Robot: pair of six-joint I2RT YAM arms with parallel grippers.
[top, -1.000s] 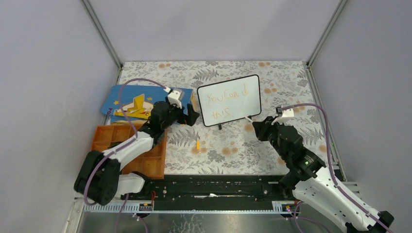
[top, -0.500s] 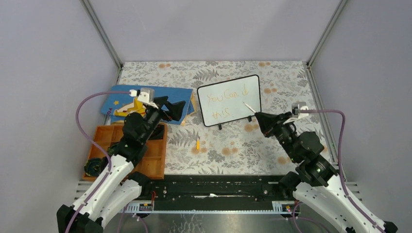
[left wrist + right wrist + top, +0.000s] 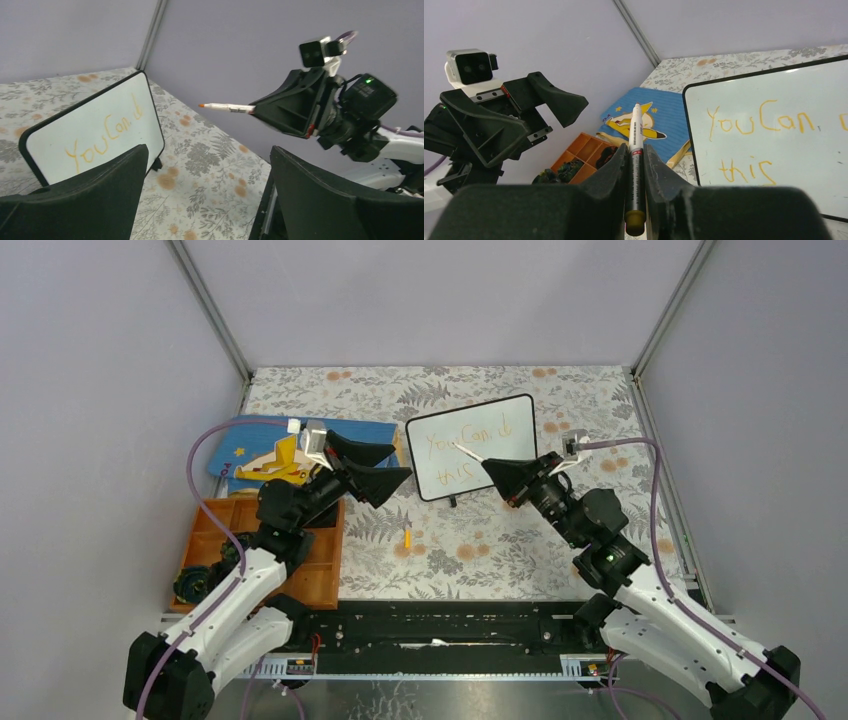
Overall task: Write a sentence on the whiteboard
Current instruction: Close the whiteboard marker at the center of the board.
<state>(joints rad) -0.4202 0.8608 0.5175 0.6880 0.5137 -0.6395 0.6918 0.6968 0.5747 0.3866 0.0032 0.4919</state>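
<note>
Your right gripper (image 3: 497, 472) is pinched on an orange-tipped marker (image 3: 470, 453), whose tip points out over the whiteboard (image 3: 510, 455). The board stands on its small feet at the middle rear of the floral-clothed table (image 3: 480, 550), its face leaning back. The sentence (image 3: 455, 440) reads "You Can do" on the upper line and "this" below.

In the left wrist view the marker's tip shows against the wall, apart from the board's face. From above you cannot tell whether it touches.

Your left gripper (image 3: 400, 462) hangs with its jaws spread wide and nothing between them, just left of the board's lower left corner and facing the right gripper across it. It is the nearest thing in the marker's way.

A blue star-patterned book (image 3: 250, 445) lies flat to the left, its right end just beside the board's left edge. Nearer you, an orange compartment tray (image 3: 315, 575) sits at the table's left side under the left arm, with dark items (image 3: 200, 580) in its near corner. A small orange piece (image 3: 407, 537) lies on the cloth in front of the board, between the two arms.

Grey walls close the table on the left, rear and right. Open cloth runs right of the board to the right wall, and a narrower strip lies behind it.
</note>
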